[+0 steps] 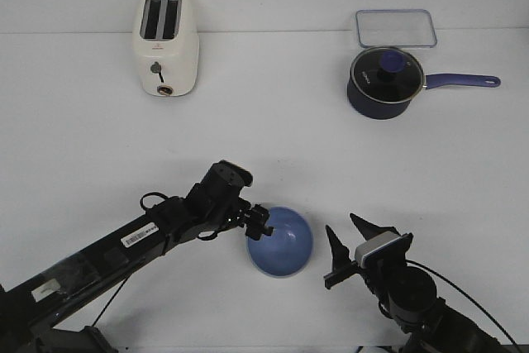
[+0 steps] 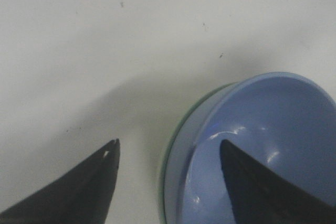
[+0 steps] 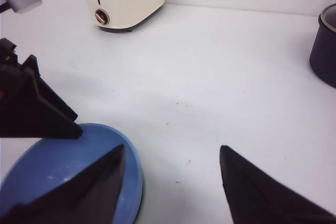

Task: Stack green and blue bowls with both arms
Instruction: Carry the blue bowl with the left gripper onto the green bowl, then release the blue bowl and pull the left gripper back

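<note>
Periwinkle blue bowl [image 1: 280, 242] sits nested in the green bowl [image 2: 169, 156], of which only a thin rim edge shows in the left wrist view. The left gripper [image 1: 259, 225] straddles the blue bowl's rim, fingers parted and gripping nothing. The right gripper [image 1: 354, 241] waits just beside the blue bowl, also spread and empty. Stacking looks done; next, I judge, the left arm must lift clear without tipping it.

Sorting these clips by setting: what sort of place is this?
Likely a staged kitchen tabletop on a lab bench: a cream two-slot toaster, a dark navy lidded saucepan and a clear rectangular container lid on a plain white table.
</note>
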Available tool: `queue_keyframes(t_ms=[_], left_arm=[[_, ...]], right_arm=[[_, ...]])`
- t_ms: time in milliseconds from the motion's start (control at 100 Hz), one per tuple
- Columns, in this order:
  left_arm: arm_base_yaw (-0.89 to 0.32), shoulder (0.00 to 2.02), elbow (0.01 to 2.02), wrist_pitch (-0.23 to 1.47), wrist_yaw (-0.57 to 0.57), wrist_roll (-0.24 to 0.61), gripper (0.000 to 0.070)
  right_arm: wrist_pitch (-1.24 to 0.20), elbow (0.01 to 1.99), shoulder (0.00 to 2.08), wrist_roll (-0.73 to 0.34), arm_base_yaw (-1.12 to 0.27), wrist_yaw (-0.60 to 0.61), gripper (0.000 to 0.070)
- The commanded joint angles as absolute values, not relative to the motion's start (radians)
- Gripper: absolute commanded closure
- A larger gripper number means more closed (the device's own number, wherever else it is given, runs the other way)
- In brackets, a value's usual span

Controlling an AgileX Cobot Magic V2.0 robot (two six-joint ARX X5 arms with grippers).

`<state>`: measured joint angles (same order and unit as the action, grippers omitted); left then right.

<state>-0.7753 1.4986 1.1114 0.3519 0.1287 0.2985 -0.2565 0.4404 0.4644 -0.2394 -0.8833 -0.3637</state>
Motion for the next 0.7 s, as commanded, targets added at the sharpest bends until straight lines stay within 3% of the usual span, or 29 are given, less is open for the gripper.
queue_keyframes(t_ms=[0,100,370,610,650,690], left_arm=[[-0.779,1.49,1.124,0.35,0.127,0.292,0.0302],[-0.754,1.412,1.125,0.35,0.107,0.267,0.0318],[-0.63,1.039,1.055,0.363,-0.098,0.215,0.0318],[-0.594,0.762,0.693,0.247,-0.154,0.316,0.0321],[-0.596,0.739,0.653,0.231,-0.154,0.334,0.0343],[-0.597,0.723,0.624,0.229,-0.154,0.352,0.0459]], right_arm=[[-0.246,0.444,0.466,-0.234,-0.892,-0.367,0.0326],[-0.247,0.444,0.466,-0.234,-0.892,-0.367,0.0326],[-0.23,0.444,0.465,-0.234,-0.892,-0.368,0.0326],[-0.22,0.444,0.466,-0.234,-0.892,-0.368,0.033],[-0.221,0.444,0.466,-0.234,-0.892,-0.368,0.04],[-0.221,0.444,0.466,-0.234,-0.892,-0.368,0.0593]])
